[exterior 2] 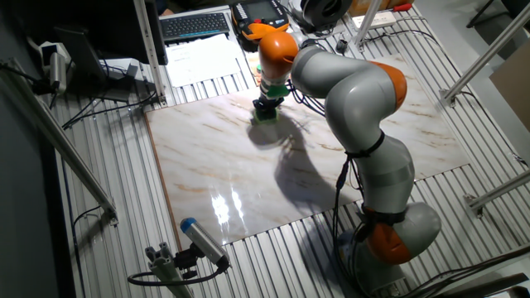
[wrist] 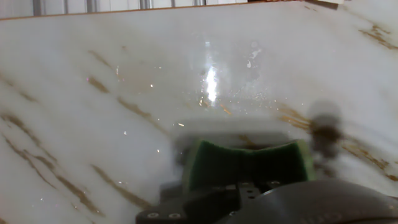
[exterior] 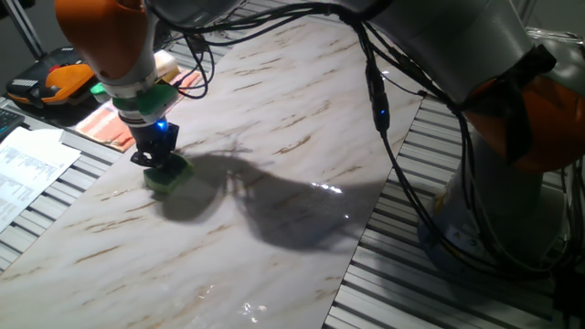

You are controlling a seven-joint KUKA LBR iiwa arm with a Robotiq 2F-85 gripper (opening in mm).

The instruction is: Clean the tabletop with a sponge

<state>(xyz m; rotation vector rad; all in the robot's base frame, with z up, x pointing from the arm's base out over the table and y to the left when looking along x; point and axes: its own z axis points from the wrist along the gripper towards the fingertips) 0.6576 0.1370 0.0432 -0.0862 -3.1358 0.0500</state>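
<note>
The green sponge (exterior: 169, 176) rests flat on the white marble-look tabletop (exterior: 274, 137) near its left edge. My gripper (exterior: 161, 161) stands straight above the sponge and is shut on it, pressing it down onto the slab. From the other fixed view the sponge (exterior 2: 265, 114) lies near the slab's far edge under the gripper (exterior 2: 266, 108). The hand view shows the sponge (wrist: 249, 163) bent between the jaws against the tabletop (wrist: 124, 74); the fingertips themselves are hidden by the gripper body.
An orange striped cloth (exterior: 114, 123) and a pale yellow block (exterior: 164, 66) lie just off the slab's left side, beside a black-and-orange case (exterior: 50, 84). Papers (exterior: 27, 169) sit on the grey slats. Arm cables (exterior: 375, 100) hang over the slab.
</note>
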